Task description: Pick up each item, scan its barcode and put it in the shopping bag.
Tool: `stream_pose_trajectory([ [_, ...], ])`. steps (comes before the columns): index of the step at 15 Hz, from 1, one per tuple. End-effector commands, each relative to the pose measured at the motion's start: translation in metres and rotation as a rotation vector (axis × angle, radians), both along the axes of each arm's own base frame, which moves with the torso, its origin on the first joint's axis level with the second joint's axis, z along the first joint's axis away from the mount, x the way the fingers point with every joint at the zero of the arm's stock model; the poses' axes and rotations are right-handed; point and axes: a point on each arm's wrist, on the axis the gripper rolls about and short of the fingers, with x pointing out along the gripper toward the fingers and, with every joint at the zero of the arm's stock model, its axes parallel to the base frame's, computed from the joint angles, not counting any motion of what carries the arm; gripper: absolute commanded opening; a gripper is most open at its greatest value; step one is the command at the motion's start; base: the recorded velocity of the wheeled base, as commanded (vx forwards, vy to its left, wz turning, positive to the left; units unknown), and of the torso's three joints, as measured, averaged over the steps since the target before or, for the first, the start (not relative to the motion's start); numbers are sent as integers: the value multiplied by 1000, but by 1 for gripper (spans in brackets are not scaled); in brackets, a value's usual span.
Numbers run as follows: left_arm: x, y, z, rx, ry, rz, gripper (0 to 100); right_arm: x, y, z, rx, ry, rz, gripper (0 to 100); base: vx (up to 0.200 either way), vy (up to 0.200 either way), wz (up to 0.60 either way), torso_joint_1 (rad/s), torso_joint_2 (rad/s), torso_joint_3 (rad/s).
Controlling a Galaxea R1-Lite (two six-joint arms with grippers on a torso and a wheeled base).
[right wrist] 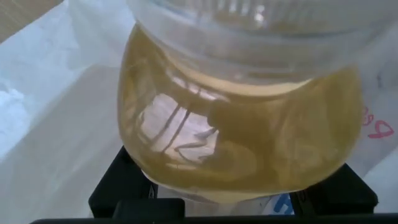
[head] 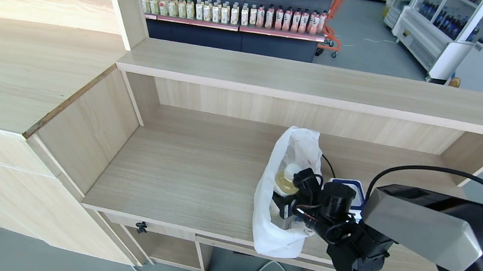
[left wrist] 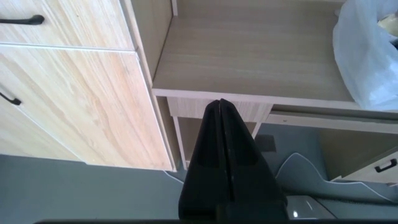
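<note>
right gripper (head: 284,204) clamps bottle (head: 286,180) inside shopping bag (head: 272,243) | left gripper (left wrist: 222,109) closed

Brightly, evenly lit. Soft shading beneath the upper ledge (head: 312,82); pale reflections across the bottle (right wrist: 236,130). Bowed at head-view edges.

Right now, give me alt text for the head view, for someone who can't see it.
The right gripper holds a bottle of pale yellow drink inside a white plastic shopping bag standing on a light wooden checkout counter. Shelves of bottled drinks line the shop behind.
</note>
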Motion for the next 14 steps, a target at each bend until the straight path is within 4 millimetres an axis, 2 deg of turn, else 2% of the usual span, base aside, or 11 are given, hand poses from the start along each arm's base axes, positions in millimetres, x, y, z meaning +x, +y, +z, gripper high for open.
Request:
stream_pose_trajectory([
  [1, 0, 0, 0, 0, 0, 0, 0, 0, 2, -12, -26, 14, 5, 0, 0, 0, 0, 0, 0, 0],
  [5, 0, 0, 0, 0, -1, 0, 0, -1, 2, -19, -43, -10, 10, 0, 0, 0, 0, 0, 0, 0],
  [6, 0, 0, 0, 0, 0, 0, 0, -1, 2, -16, -39, -15, 9, 100, 0, 0, 0, 0, 0, 0],
  [7, 0, 0, 0, 0, 0, 0, 0, 0, 2, -11, -31, -30, 10, 100, 0, 0, 0, 0, 0, 0],
  [10, 0, 0, 0, 0, 0, 0, 0, -2, 2, 25, 29, -44, 12, 100, 0, 0, 0, 0, 0, 0],
  [14, 0, 0, 0, 0, 0, 0, 0, -16, -9, 91, 82, -39, -3, 100, 0, 0, 0, 0, 0, 0],
])
